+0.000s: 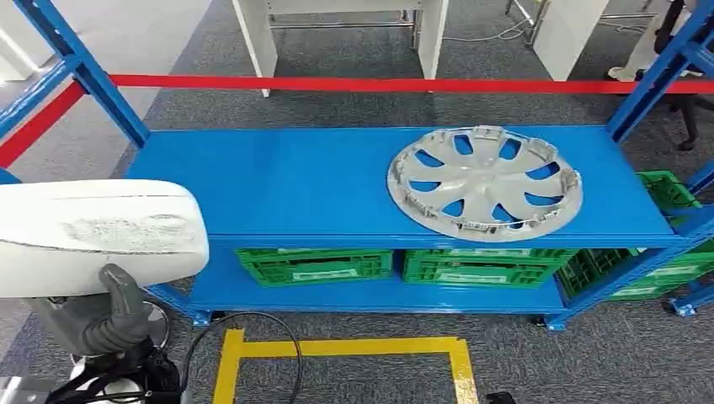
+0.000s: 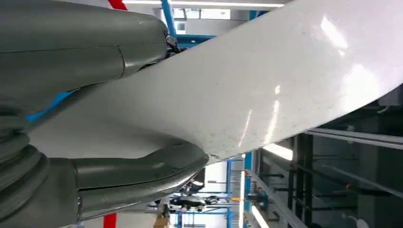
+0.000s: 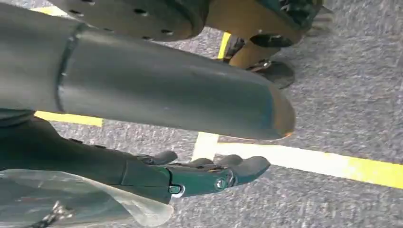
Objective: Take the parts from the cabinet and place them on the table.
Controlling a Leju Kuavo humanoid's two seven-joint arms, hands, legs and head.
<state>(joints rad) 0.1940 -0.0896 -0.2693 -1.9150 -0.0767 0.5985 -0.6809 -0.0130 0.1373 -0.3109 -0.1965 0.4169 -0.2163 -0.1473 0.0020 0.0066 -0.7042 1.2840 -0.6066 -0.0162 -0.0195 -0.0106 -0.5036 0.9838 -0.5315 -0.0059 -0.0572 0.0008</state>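
A large white curved panel [image 1: 93, 231] fills the lower left of the head view, and my left hand [image 1: 114, 307] grips it from below. The left wrist view shows the same white panel [image 2: 266, 85] clamped between the thumb and fingers of my left hand [image 2: 95, 175]. A silver hubcap [image 1: 484, 181] lies flat on the right half of the blue cabinet shelf [image 1: 278, 181]. My right hand [image 3: 166, 95] hangs over the grey floor with its fingers [image 3: 223, 173] stretched out and nothing in them.
Green crates [image 1: 316, 265] stand on the lower shelf, with more at the right [image 1: 665, 194]. A red beam [image 1: 379, 84] crosses above the shelf between blue uprights. Yellow floor tape [image 1: 337, 347] and a black cable [image 1: 253, 324] lie in front. White table legs [image 1: 257, 38] stand beyond.
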